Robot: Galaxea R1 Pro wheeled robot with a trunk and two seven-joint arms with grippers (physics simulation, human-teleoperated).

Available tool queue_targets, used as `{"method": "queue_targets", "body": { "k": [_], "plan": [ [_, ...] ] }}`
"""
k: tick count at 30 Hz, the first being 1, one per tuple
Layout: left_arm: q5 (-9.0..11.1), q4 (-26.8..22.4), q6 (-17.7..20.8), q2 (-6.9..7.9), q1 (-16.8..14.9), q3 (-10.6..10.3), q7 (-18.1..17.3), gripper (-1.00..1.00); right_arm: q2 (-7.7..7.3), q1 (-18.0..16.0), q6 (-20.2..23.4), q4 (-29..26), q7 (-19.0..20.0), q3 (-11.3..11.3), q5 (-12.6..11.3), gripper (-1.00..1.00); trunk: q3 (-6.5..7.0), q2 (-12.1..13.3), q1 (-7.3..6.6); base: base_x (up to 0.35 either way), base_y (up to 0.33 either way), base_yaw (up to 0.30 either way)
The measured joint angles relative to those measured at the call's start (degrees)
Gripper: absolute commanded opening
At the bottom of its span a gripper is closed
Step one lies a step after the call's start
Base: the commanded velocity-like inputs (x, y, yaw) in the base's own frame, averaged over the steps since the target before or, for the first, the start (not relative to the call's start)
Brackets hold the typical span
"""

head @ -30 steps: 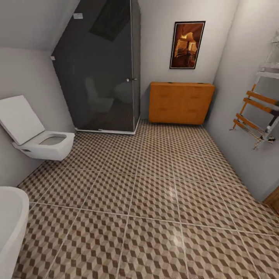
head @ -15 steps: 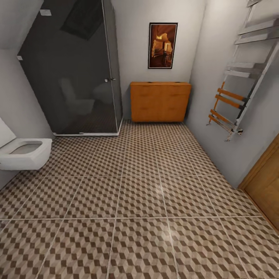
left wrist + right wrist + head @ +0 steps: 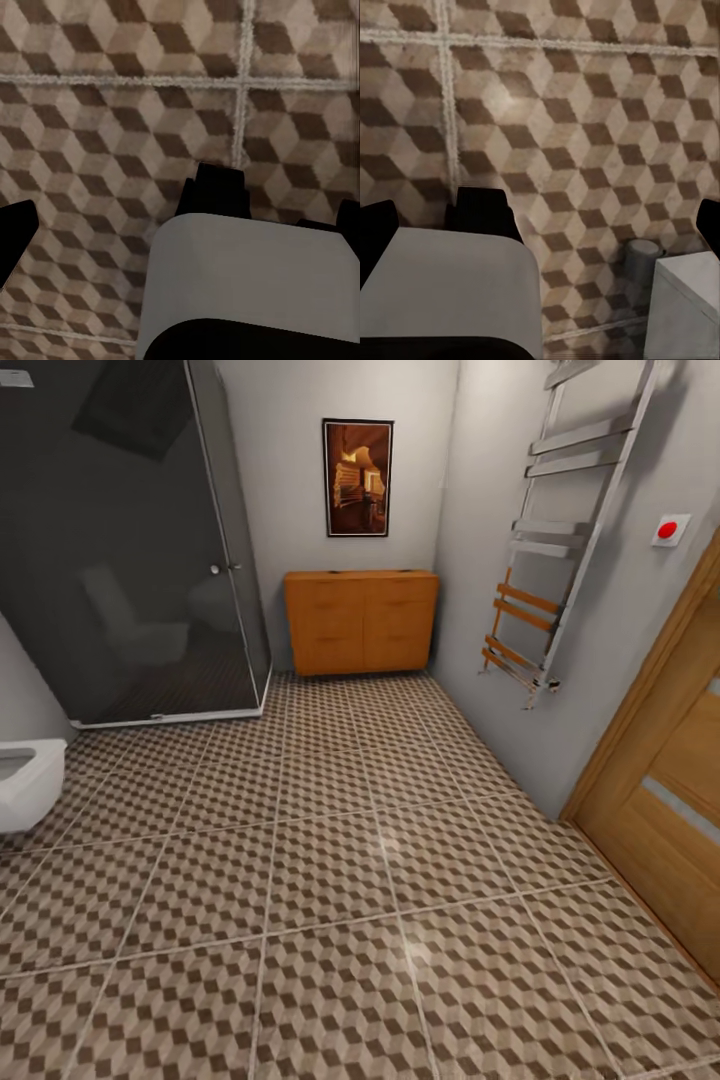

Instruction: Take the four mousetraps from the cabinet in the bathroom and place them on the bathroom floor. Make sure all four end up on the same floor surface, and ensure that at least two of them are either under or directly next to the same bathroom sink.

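While the cabinet (image 3: 361, 621) is faced across the bathroom floor (image 3: 330, 860), no mousetrap is yet held.

It is seen against the far wall, well apart and slightly left of centre, long axis along that wall, drawers shut; neither arm can be judged nearer; in both wrist views, the gripper parts are seen hanging above tile, nothing between them; whether the fingers are spread cannot be told.
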Motion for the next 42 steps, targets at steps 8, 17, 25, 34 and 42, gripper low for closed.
{"method": "queue_targets", "body": {
  "k": [8, 17, 25, 34, 42],
  "plan": [
    [0.03, -0.02, 0.00, -0.02, 0.01, 0.04, -0.18, 1.00, 0.03, -0.03, 0.02, -0.16, -0.08, 0.00, -0.05, 1.00, 0.00, 0.00, 0.00, 0.000, 0.000, -0.109],
    [0.09, -0.10, 0.06, -0.53, 0.02, 0.14, -0.42, 1.00, 0.01, -0.01, 0.10, -0.08, -0.09, -0.01, 0.06, 1.00, 0.00, 0.00, 0.00, 0.000, 0.000, -0.014],
    [0.05, -0.10, 0.10, -0.55, 0.02, 0.15, -0.49, 1.00, -0.08, -0.02, 0.11, 0.05, -0.08, 0.00, -0.20, 1.00, 0.00, 0.00, 0.00, 0.000, 0.000, -0.001],
    [-0.01, -0.14, 0.57, -3.14, 0.03, 0.17, -0.67, 1.00, -0.04, -0.01, 0.12, 0.07, -0.08, -0.01, -0.16, 1.00, 0.00, 0.00, -0.01, 0.025, 0.000, 0.000],
    [-0.04, -0.14, 0.86, -1.99, 0.03, 0.10, -0.64, 1.00, -0.05, -0.02, 0.12, 0.08, -0.08, -0.01, -0.12, 1.00, 0.00, 0.00, -0.03, 0.272, 0.000, 0.000]
  ]
}}
